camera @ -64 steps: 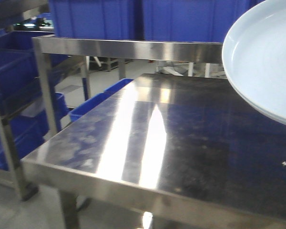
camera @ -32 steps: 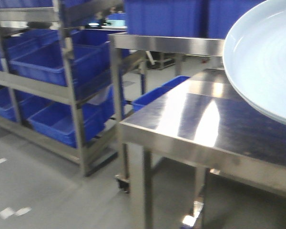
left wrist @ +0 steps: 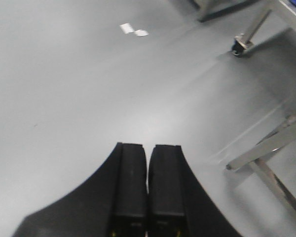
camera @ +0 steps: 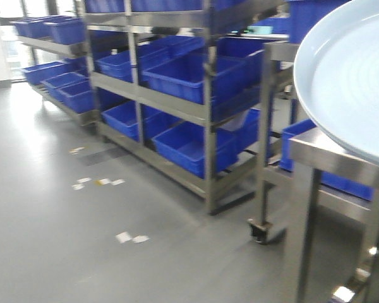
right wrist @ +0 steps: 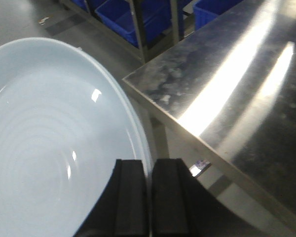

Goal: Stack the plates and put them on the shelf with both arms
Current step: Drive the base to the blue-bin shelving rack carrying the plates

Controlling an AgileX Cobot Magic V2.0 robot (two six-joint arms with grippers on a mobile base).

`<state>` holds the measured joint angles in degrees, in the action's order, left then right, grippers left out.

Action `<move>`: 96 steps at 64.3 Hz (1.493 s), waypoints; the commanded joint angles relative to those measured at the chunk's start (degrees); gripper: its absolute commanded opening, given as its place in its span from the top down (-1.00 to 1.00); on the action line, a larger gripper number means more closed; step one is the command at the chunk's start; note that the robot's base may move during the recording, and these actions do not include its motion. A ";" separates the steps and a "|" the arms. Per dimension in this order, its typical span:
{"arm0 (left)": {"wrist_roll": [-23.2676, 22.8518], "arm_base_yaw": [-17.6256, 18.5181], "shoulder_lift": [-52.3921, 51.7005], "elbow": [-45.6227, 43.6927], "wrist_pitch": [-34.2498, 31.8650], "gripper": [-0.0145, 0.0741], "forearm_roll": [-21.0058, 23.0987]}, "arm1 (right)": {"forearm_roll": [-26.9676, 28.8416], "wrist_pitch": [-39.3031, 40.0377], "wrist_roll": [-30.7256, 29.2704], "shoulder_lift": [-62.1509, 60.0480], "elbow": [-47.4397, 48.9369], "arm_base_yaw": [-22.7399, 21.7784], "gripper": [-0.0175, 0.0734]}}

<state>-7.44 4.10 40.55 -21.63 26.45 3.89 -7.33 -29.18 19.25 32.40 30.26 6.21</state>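
Swung from steel table (camera: 331, 158) toward blue-bin steel shelving (camera: 208, 126), the likely destination; right claw (right wrist: 149, 167) clamps glossy pale round plate (right wrist: 49, 138), left claw (left wrist: 148, 148) clenched empty.

No legible txt, labels, brands or nos. in any view. Pale scraps (camera: 131, 238) on the floor (camera: 44, 208) nr the blue bins (camera: 191, 146) are too blurred to read. Tiny yellow marks (left wrist: 114, 232) low on the left pincer (left wrist: 148, 148) are too small to make out.
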 commanded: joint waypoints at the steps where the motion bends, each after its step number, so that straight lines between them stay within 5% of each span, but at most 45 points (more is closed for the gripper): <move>1: 0.08 0.41 -0.18 -1.58 -3.94 0.48 0.49 | -0.40 5.05 -0.13 -0.20 1.68 -0.31 0.55; 96: 0.08 0.41 -0.18 -1.58 -3.94 0.48 0.49 | -0.40 5.05 -0.13 -0.20 1.68 -0.31 0.55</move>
<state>-7.44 4.10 40.55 -21.63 26.45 3.89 -7.33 -29.18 19.25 32.30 30.26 6.21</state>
